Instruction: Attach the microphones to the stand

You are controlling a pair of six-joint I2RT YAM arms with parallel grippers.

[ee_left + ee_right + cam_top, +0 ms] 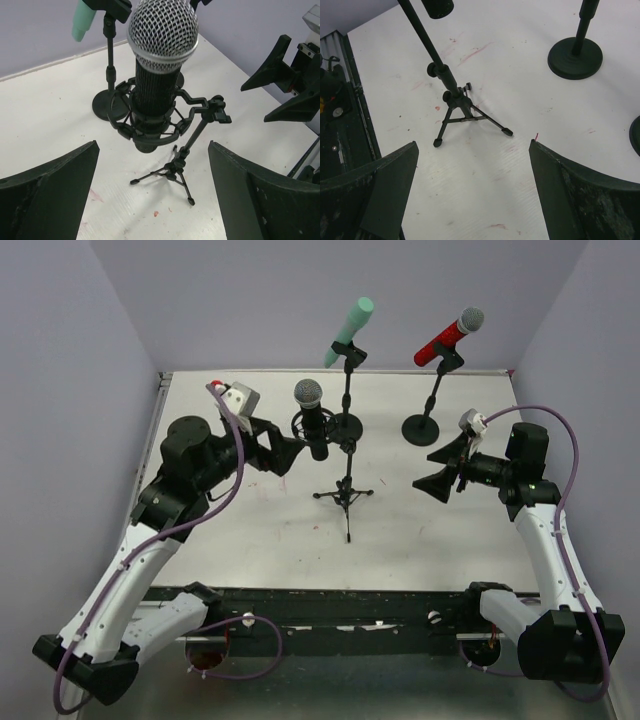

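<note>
At mid-bench (250,540), upright in the shock mount (150,122) of the tripod (346,495): the black mic (311,412), mesh head up. Behind it, clipped at a slant atop two round-based stands (422,428): the green mic (350,330) at back left, the red mic (450,337) at back right.

By the look of it, the closing step of the job, with all three mics on stands and none lying on the bench.

Of the left hand (288,452): fingers spread wide, gripping nothing, level with the black mic's body and just beside it, clear of it to judge by the wrist view. Of the right hand (438,470): likewise spread wide and empty, hovering right of the tripod, well apart from every mic.

Next, in all likelihood: moving the left hand in to grip the tripod stand below the mount, without brushing the shock mount or the tripod's thin legs, for fear of tipping so light a stand. Also worth a check: the seating of the black mic in its mount, apparently snug but not settled from these views.
</note>
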